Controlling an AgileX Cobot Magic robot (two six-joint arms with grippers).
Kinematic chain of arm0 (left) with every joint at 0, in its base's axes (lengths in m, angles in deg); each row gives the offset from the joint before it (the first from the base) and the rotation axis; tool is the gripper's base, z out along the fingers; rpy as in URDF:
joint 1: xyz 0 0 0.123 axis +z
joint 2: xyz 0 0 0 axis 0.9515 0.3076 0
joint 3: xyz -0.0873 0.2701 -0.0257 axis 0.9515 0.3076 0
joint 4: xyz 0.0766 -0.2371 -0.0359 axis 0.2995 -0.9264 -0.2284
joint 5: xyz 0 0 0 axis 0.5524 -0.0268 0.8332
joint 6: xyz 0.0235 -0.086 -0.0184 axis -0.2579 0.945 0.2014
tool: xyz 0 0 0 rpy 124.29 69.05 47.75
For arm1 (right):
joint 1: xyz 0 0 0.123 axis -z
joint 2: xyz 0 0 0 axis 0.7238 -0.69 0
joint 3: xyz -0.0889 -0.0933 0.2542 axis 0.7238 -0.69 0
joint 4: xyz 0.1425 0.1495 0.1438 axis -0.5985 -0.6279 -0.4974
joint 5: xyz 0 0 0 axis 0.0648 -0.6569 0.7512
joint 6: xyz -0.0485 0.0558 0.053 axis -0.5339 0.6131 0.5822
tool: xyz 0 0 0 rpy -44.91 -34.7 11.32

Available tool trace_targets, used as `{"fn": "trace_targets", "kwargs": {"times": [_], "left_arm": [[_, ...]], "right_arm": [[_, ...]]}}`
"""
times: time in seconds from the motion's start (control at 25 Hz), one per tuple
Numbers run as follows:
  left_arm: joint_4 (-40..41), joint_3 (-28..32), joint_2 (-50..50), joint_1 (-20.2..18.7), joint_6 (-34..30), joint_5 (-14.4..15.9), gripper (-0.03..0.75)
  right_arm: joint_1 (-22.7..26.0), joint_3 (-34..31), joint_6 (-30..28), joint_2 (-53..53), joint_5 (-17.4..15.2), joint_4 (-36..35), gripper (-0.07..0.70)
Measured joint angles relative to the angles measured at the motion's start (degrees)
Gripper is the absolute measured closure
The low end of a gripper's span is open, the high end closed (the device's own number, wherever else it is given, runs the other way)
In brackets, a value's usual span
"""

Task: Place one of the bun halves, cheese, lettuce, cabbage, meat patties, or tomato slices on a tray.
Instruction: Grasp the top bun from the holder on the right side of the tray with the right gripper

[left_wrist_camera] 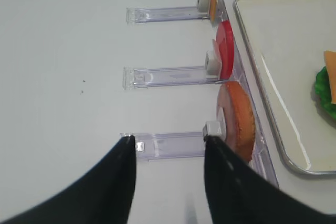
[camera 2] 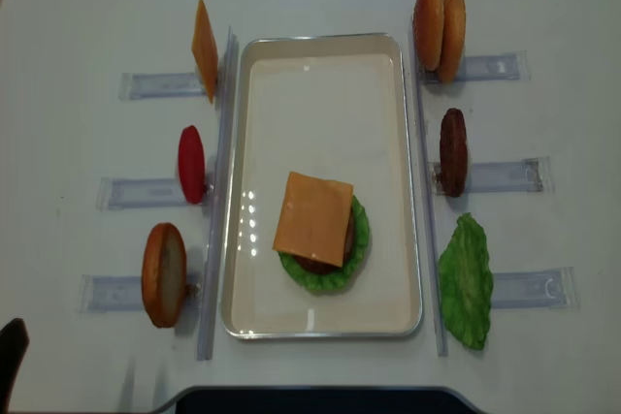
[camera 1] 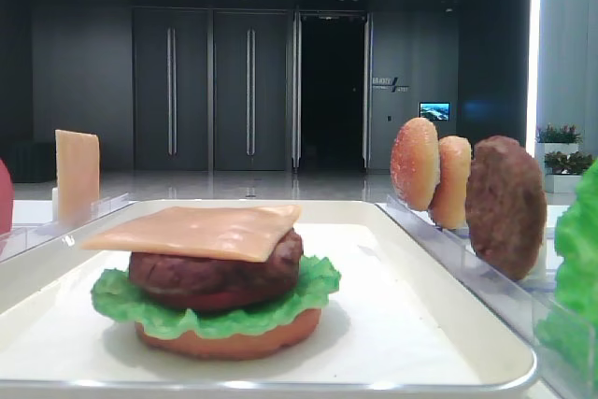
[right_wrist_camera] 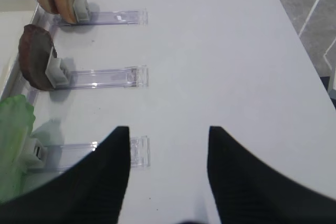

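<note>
Cheese tops patty stack on tray; both hands open, empty

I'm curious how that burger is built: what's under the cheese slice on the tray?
Under the cheese sits a meat patty, then lettuce, then a flat bun bottom on the tray. Anything else between the layers is covered.

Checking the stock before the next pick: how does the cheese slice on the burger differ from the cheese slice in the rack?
The cheese on the burger lies flat; the cheese in the rack stands on edge. The burger's slice rests on the meat patty inside the tray; the racked slice stands outside the tray, at its far left corner. Both are thin, square and orange-yellow.
</note>
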Motion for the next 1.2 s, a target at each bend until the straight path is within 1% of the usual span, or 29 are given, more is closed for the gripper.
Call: {"fn": "trace_targets", "kwargs": {"times": [0.32, 0.56, 0.76, 0.88, 1.12, 1.2], "left_arm": [[0.0, 0.0, 0.0, 0.0, 0.0, 0.0, 0.48], [0.0, 0.0, 0.0, 0.0, 0.0, 0.0, 0.535], [0.0, 0.0, 0.0, 0.0, 0.0, 0.0, 0.562], [0.0, 0.0, 0.0, 0.0, 0.0, 0.0, 0.573], [0.0, 0.0, 0.0, 0.0, 0.0, 0.0, 0.575], [0.0, 0.0, 0.0, 0.0, 0.0, 0.0, 0.578]], "right_arm": [[0.0, 0.0, 0.0, 0.0, 0.0, 0.0, 0.275], [0.0, 0.0, 0.0, 0.0, 0.0, 0.0, 0.275], [0.0, 0.0, 0.0, 0.0, 0.0, 0.0, 0.275], [0.0, 0.0, 0.0, 0.0, 0.0, 0.0, 0.288], [0.0, 0.0, -0.18, 0.0, 0.0, 0.0, 0.293], [0.0, 0.0, -0.42, -1.44, 0.0, 0.0, 0.293]]}}
